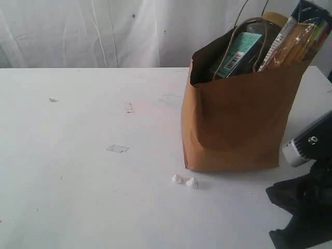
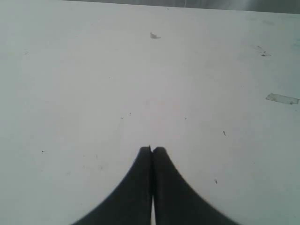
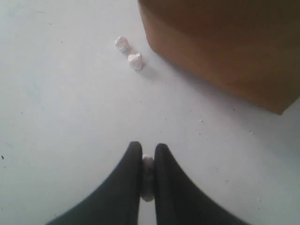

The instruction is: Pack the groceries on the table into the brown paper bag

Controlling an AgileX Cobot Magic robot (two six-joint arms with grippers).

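The brown paper bag stands upright on the white table, right of centre. Out of its open top stick a jar with a teal label and a long spaghetti packet. My right gripper hovers well above the table in front of the bag, shut on a small white lump pinched between its fingers. In the exterior view only the right arm's dark body shows at the lower right. My left gripper is shut and empty over bare table; the exterior view does not show it.
Two tiny white crumbs lie just in front of the bag's near left corner, also seen as crumbs from the right wrist. A scrap of clear tape and small scuffs mark the tabletop. A white curtain hangs behind.
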